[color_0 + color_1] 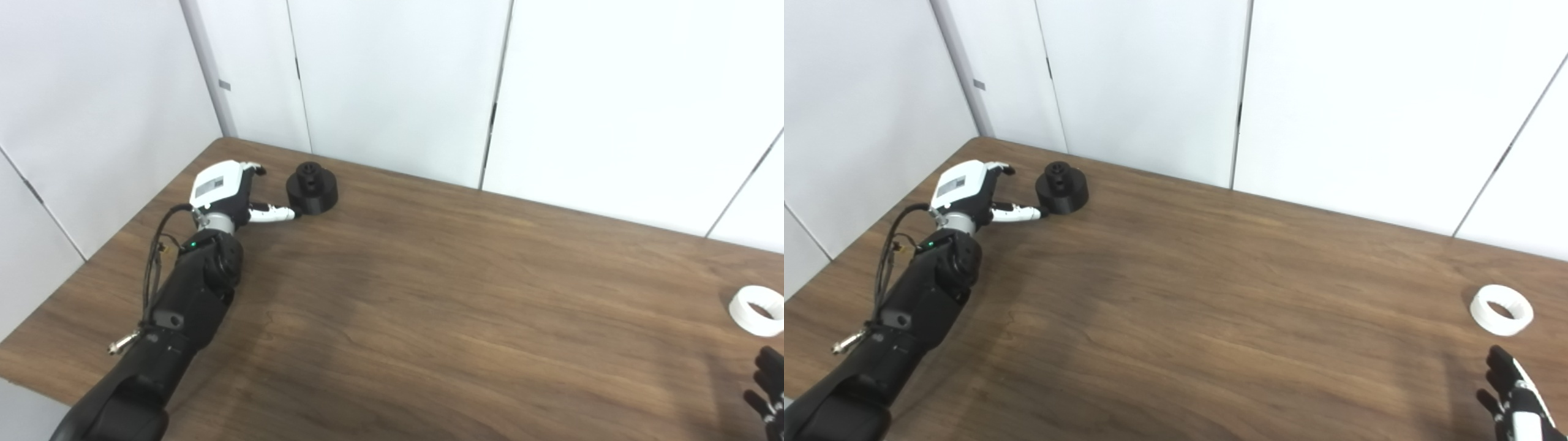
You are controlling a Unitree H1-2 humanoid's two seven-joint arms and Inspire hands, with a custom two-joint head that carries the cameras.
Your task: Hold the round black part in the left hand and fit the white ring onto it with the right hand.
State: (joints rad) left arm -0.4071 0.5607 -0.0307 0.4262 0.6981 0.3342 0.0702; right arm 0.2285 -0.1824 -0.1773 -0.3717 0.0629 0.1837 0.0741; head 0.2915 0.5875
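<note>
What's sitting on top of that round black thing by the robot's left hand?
A smaller raised black hub with holes crowns the round black part. Nothing else rests on it; how deep the holes go can't be seen.

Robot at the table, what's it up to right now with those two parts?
It is just starting an assembly. The left robot hand is open beside the round black part, its thumb tip at the part's base, but has not gripped or lifted it. The white ring lies flat on the wooden table at the far right, untouched. The right robot hand sits open near the picture's bottom corner, short of the ring. Nothing is held yet.
</note>
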